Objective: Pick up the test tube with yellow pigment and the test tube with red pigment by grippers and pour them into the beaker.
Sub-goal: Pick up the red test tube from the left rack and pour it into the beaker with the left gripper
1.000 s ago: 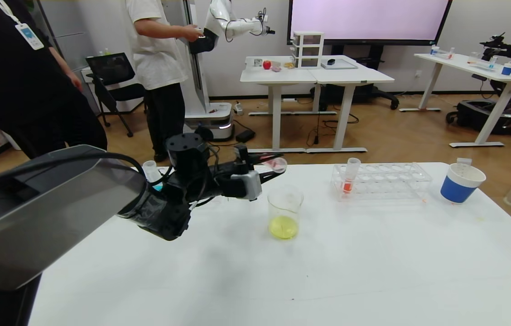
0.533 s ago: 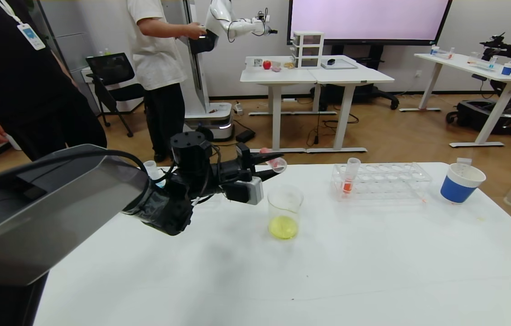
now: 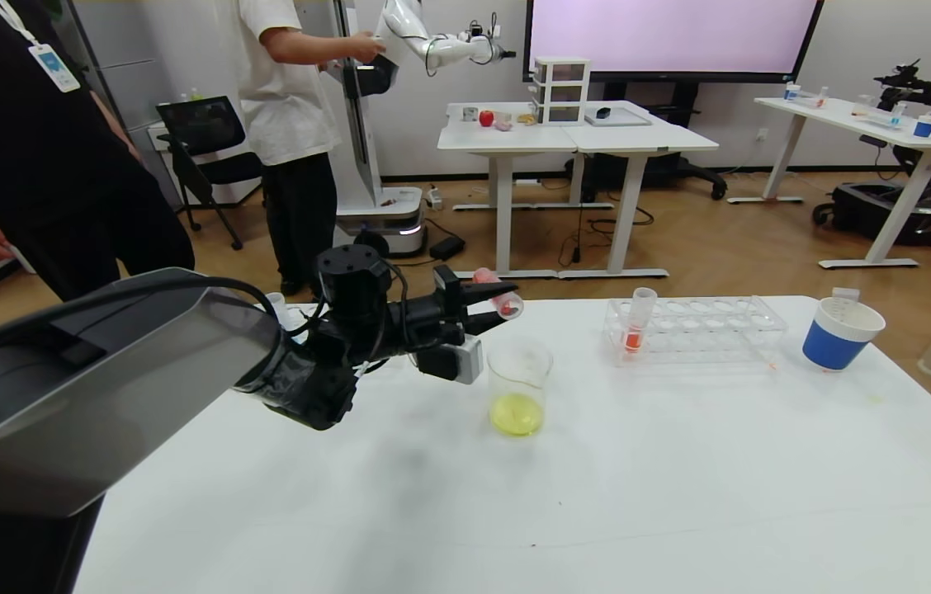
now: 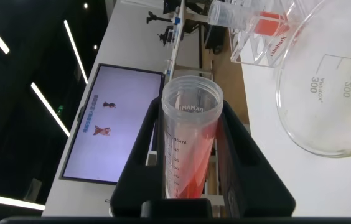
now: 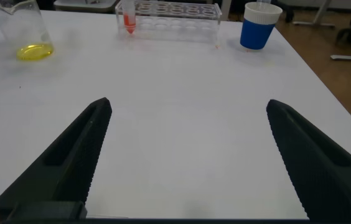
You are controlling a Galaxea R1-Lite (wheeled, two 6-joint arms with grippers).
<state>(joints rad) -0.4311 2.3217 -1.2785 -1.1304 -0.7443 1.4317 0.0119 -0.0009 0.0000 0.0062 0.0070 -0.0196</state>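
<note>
The left pincer [image 3: 492, 309], clamped on the red tube [image 3: 498, 300], holds its mouth over the beaker [image 3: 519, 386], so tipping now could pour into it; the right pincer [image 5: 185, 158] gapes idle.

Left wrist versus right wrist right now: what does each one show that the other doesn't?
Left wrist only: the left gripper shut on a tube holding red liquid, its mouth near the beaker rim. Right wrist only: the right gripper open above bare table, plus a blue cup. Both: the beaker, and the rack with another red tube.
</note>
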